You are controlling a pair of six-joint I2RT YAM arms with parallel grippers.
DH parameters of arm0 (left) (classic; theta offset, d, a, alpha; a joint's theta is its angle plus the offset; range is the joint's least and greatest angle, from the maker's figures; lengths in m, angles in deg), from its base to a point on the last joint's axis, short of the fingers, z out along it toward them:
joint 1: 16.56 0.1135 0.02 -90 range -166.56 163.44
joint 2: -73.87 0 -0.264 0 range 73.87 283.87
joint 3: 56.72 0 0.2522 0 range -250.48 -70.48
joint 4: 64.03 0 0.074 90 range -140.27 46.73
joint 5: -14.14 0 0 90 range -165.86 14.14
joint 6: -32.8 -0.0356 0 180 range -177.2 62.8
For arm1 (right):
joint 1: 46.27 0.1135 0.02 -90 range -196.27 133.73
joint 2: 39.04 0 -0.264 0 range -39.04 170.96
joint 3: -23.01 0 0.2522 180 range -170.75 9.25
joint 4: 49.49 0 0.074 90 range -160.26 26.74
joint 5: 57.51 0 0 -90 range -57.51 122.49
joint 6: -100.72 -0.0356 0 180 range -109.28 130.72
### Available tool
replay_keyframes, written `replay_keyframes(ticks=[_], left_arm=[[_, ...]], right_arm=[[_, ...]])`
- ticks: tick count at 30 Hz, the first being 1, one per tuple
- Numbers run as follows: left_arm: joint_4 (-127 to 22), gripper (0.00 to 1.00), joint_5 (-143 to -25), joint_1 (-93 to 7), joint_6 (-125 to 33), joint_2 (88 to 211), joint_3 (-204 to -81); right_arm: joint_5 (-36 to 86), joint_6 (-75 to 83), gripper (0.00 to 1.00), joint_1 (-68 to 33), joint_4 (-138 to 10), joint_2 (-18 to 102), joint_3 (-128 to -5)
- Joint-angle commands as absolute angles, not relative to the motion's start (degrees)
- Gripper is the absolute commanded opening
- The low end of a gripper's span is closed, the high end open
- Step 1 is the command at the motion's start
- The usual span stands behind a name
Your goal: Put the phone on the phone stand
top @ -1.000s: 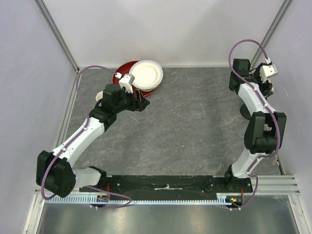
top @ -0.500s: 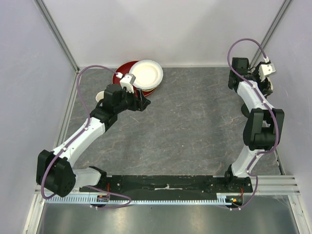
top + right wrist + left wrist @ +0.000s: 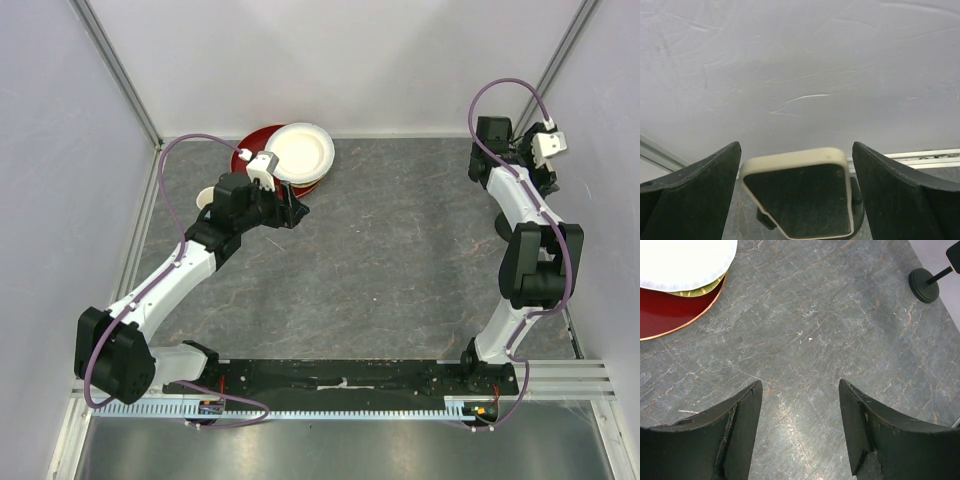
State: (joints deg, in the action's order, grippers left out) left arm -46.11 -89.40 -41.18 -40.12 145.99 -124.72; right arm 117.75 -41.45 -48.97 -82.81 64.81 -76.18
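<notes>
Right hand (image 3: 796,146) is spread wide around the phone (image 3: 800,200). There are thin slivers of gap on both sides, so I'd say it's straddling, not pinching. The phone looks to be up on the phone stand (image 3: 923,285), with dark bits of bracket poking out behind it. My guess is the fingers (image 3: 700,190) flank it in case it tips off. The screen faces the wrist camera with a short edge on top. The long axis seems to lean up and away from the stand's base, though it's foreshortened so I can't be sure. Left hand (image 3: 800,390) is open and empty above the desk (image 3: 815,330), well apart from the stand, probably just keeping clear.
</notes>
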Motion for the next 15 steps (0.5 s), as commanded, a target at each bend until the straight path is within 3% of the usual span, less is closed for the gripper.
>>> replay_keyframes(ticks=[1, 15], left_arm=[[-48.4, 0.69, -88.7, -41.4, -41.3, 144.1, -124.6], [-48.4, 0.69, -90.0, -41.4, -41.5, 143.2, -124.7]], right_arm=[[116.4, -42.7, 0.98, -49.3, -80.4, 62.7, -77.3], [105.6, -17.5, 0.98, -48.6, -67.9, 61.3, -75.7]])
